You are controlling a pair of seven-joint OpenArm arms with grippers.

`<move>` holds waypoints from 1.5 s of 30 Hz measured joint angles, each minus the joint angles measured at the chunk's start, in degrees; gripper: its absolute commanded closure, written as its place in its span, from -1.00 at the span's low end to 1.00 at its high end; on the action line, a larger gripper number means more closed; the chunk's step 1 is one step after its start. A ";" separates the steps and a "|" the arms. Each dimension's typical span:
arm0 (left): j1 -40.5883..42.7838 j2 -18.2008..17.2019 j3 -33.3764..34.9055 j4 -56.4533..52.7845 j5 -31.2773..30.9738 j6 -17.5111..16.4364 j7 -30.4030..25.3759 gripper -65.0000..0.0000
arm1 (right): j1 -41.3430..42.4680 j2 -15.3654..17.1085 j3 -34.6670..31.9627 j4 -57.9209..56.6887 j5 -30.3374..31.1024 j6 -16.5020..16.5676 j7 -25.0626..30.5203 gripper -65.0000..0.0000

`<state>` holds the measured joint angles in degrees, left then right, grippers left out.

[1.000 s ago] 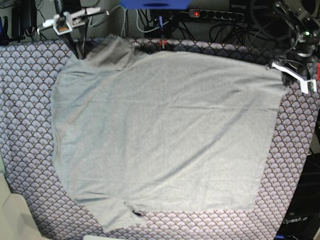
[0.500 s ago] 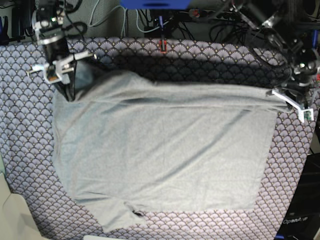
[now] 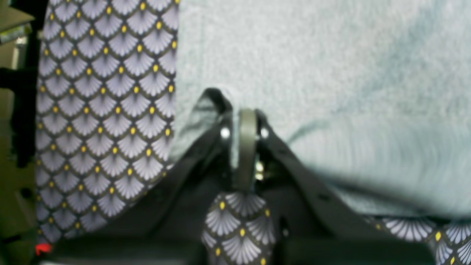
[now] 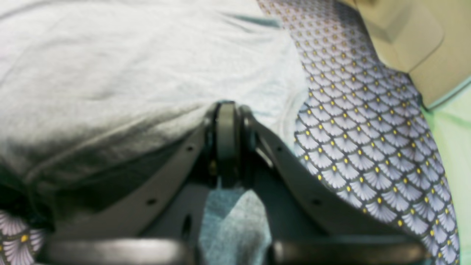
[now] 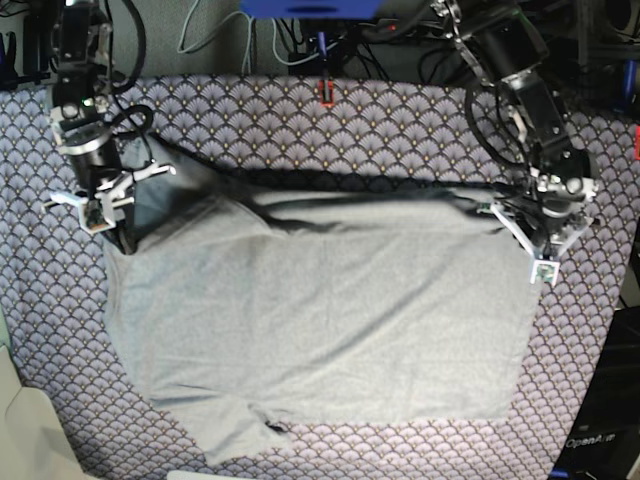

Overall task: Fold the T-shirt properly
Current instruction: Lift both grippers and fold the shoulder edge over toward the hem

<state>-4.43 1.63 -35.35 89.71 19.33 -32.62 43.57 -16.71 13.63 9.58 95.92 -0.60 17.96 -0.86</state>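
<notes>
Two clamped claws, left gripper (image 5: 522, 232) and right gripper (image 5: 122, 222), pinch the T-shirt (image 5: 320, 320) edges, frame's middle right and upper left, over the tablecloth (image 5: 300, 110).

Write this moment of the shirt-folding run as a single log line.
phase: lengthwise fold | left gripper: shut on T-shirt edge | right gripper: shut on T-shirt edge | far edge lifted over tablecloth | fold unfinished

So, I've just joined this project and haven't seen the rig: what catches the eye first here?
A big grey T-shirt fills the middle of a purple scallop-patterned tablecloth. Each end effector is shut on its far edge: the right end effector at the base view's left, the left end effector at its right, with the edge doubled toward the camera.
</notes>
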 measured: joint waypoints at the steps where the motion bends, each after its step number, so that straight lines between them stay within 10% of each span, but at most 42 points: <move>1: -0.31 0.04 0.44 0.00 0.26 -0.07 0.02 1.00 | 0.33 0.02 -0.02 -0.72 0.00 0.04 0.00 1.00; 13: -5.60 -2.93 0.22 -0.04 3.48 -0.07 0.46 1.00 | 3.23 0.83 0.00 -3.67 0.00 4.76 0.02 1.00; 45: -12.87 -3.21 -4.57 -8.63 3.41 0.00 -0.20 1.00 | 9.99 0.83 0.28 -8.44 -4.13 4.76 -1.66 1.00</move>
<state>-17.30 -1.58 -39.92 81.08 22.74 -32.62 43.38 -6.72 14.46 9.87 87.48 -4.73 22.72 -2.52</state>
